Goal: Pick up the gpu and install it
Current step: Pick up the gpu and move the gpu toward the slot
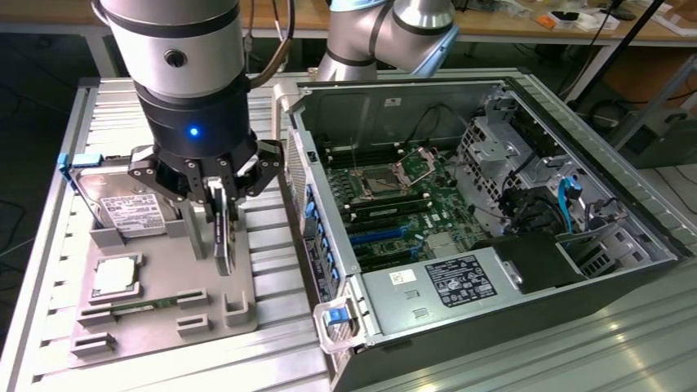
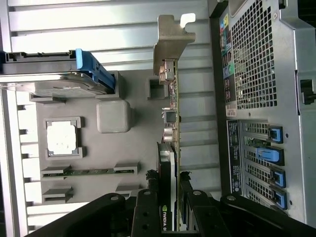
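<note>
The gpu is a thin dark card standing on edge over the grey holder tray, at the exterior view's left of the open computer case. My gripper comes straight down on it, its fingers shut on the card's upper edge. In the wrist view the gpu shows edge-on, its pale metal end bracket at the far end. The black fingers of the gripper clamp the card from both sides. I cannot tell whether the card's lower edge still touches the tray.
On the tray lie a silver hard drive, a square processor and a narrow memory stick. The open case shows its motherboard. Its rear wall with blue slot latches stands close beside the card.
</note>
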Tool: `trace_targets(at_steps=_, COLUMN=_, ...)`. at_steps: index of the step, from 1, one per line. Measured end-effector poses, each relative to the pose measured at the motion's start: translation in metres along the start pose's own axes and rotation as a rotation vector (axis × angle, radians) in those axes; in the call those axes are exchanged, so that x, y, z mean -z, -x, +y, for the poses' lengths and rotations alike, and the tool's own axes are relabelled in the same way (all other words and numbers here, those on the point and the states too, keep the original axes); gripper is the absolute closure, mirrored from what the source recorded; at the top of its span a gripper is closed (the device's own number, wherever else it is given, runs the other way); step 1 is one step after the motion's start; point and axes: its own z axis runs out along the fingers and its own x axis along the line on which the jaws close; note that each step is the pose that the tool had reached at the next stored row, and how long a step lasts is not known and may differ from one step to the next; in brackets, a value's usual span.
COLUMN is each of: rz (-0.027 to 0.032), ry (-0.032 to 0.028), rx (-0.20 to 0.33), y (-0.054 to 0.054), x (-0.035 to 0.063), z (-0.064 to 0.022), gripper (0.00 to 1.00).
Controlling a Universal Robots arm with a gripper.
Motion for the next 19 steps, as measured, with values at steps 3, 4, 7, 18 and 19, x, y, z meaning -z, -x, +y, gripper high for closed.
trace_targets(at_steps=3, rz=0.0000, ry=0.0000, rx=0.000, y=0.000, x=0.0035, z=0.0002, gripper=0.73)
trace_targets(at_steps=4, rz=0.0000, ry=0.0000, rx=0.000, y=0.000, x=0.0040, z=0.0002, gripper=0.73)
trace_targets(at_steps=7, rz=0.0000, ry=0.0000, rx=0.000, y=0.000, x=0.0059, z=0.0003, gripper=0.73)
trace_targets(at_steps=18, rz=0.0001, ry=-0.0001, rx=0.000, y=0.000, x=0.0117, z=0.0006, gripper=0.73)
trace_targets(at_steps=19, rz=0.0000, ry=0.0000, rx=0.000, y=0.000, x=0.0122, z=0.0006, gripper=0.73)
